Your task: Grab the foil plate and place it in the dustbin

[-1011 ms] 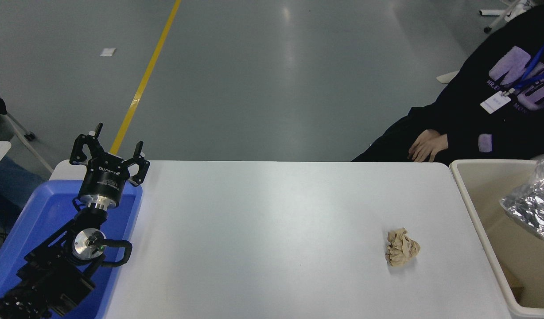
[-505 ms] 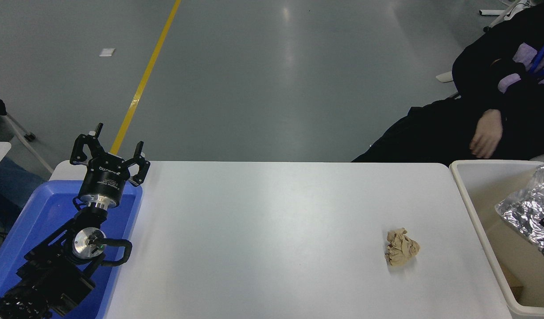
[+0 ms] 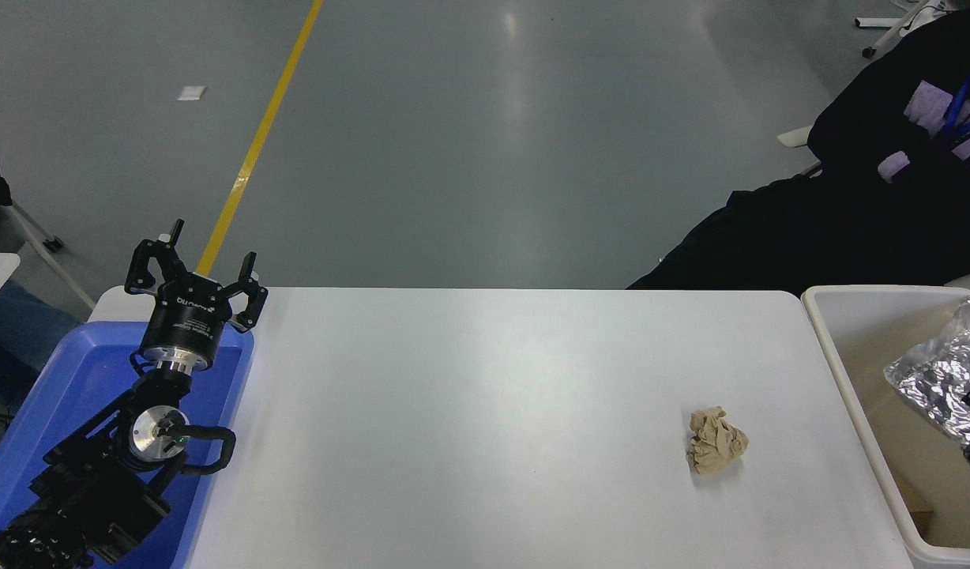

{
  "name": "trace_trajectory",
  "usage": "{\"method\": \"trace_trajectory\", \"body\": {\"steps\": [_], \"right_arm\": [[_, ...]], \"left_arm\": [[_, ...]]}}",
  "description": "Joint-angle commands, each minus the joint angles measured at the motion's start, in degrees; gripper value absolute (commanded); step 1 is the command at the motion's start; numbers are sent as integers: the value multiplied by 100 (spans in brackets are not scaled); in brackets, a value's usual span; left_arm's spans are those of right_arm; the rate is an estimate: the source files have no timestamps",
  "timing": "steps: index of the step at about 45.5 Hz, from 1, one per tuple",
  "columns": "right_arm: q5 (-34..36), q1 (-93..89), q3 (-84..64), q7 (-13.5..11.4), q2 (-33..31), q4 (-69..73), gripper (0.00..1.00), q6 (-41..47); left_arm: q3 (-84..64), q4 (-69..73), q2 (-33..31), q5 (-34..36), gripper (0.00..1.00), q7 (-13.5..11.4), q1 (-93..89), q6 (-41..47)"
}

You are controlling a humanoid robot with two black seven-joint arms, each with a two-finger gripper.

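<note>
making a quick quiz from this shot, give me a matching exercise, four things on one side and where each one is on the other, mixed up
Things:
1. foil plate
2. paper ball
3. left gripper
4. person

Places:
a. above the far end of the blue tray
b. on the white table, right of its middle
c. beyond the table's far right corner
d. over the dustbin, at the picture's right edge

Pairs: 1-d, 2-b, 3-a, 4-c
</note>
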Motion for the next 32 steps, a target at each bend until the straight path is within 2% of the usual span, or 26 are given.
{"method": "trace_trajectory", "body": {"steps": [1,3,15,23,24,26,27,32], "right_arm": [[3,-17,4,17,-37,52,70,-498],[12,-17,13,17,-45,70,74,-508],[38,140,-13,17,-212,499,78,-455],[38,799,-101,8,-1020,1949,84,-446],[47,922,-119,8,-1134,2160,87,-446],[47,1203,-206,8,-1363,2538,98,-437],[47,1344,-276,8,-1460,2714,100,-429],[56,2134,-970,8,-1794,3453,100,-341]], "left_arm": [[0,0,3,0,98,0,0,-8],[0,0,3,8,98,0,0,1],[0,0,-6,0,98,0,0,-8],[9,0,-6,0,98,9,0,1],[9,0,-6,0,98,0,0,1],[9,0,-6,0,98,0,0,1],[9,0,-6,0,98,0,0,1],[9,0,-6,0,98,9,0,1]]}}
